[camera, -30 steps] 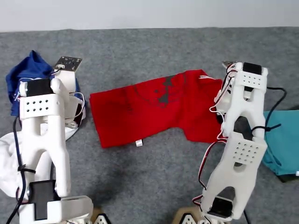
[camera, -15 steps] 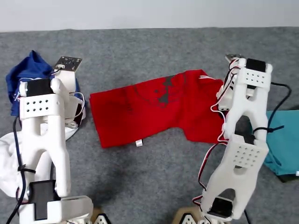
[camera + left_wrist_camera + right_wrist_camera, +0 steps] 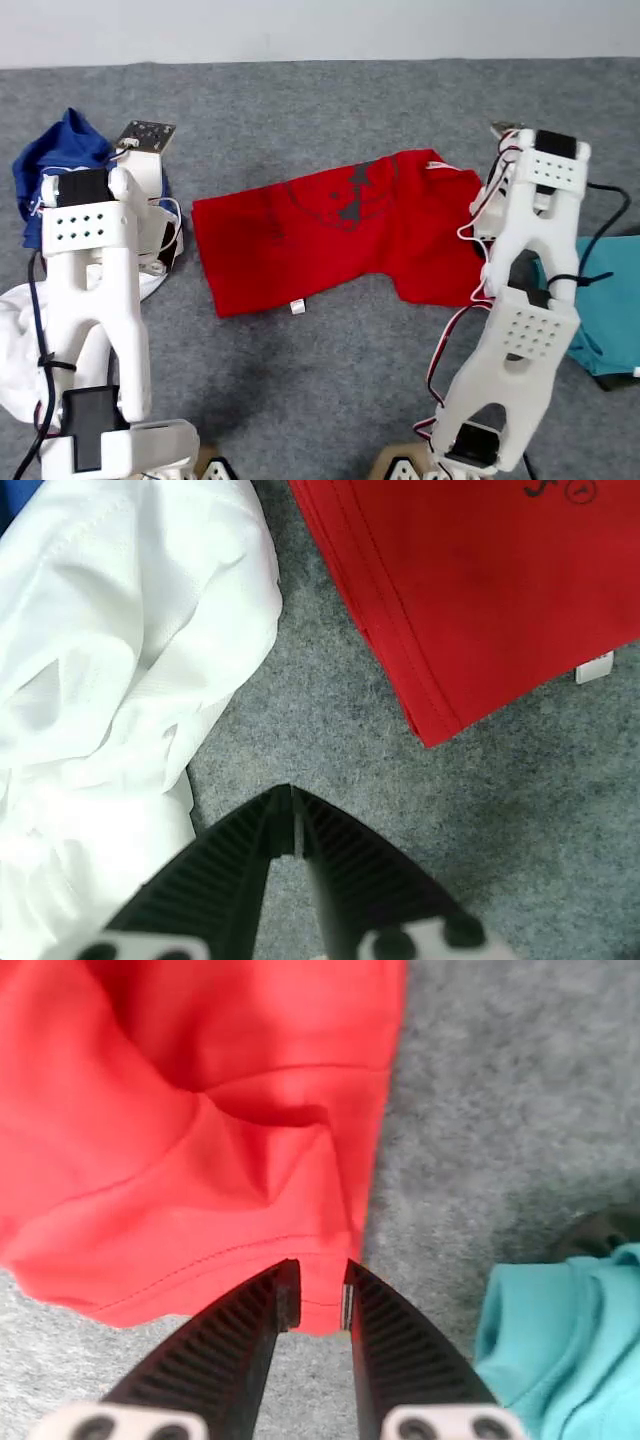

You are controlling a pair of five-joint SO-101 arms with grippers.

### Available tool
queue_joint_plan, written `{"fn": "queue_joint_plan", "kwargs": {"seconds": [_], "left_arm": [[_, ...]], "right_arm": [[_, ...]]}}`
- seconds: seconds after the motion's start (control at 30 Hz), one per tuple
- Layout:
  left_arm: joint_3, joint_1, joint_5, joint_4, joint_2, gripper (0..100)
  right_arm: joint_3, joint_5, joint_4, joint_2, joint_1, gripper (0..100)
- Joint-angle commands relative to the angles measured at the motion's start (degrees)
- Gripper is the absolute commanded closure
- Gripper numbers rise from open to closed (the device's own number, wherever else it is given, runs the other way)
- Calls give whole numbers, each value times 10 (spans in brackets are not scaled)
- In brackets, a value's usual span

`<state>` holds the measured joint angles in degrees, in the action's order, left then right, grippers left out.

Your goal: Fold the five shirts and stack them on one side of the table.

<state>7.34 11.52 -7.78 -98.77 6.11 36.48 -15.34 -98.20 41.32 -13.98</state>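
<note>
Here, a red cloth shirt with a dark chest print [image 3: 330, 235] lies spread across the middle of the grey felt-covered table [image 3: 330, 390], between the two arms.
The right gripper [image 3: 318, 1305] holds its jaws parted over the hem at that shirt's edge, on the side nearest a crumpled teal cloth shirt [image 3: 605, 300]. The left gripper [image 3: 292, 798] hovers with its jaws closed on nothing, above bare table between the red shirt's corner and a rumpled white cloth shirt [image 3: 110, 660]. A bunched dark blue cloth shirt [image 3: 60, 150] sits beyond the white one, at the table's left side.
</note>
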Motion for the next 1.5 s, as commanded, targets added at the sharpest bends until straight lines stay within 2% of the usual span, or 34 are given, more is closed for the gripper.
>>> {"fn": "queue_joint_plan", "kwargs": {"seconds": [0.0,0.63,0.87,1.17,1.47], "left_arm": [[-3,-5,3,1,25,998],[-3,-5,3,1,28,998],[-3,-5,3,1,28,998],[-3,-5,3,1,28,998],[-3,-5,3,1,28,998]], "right_arm": [[5,-2,-1,-27,-15,908],[5,-11,6,20,2,911],[4,-12,8,20,9,987],[11,-35,-12,-43,12,988],[9,-33,-13,-54,49,986]]}}
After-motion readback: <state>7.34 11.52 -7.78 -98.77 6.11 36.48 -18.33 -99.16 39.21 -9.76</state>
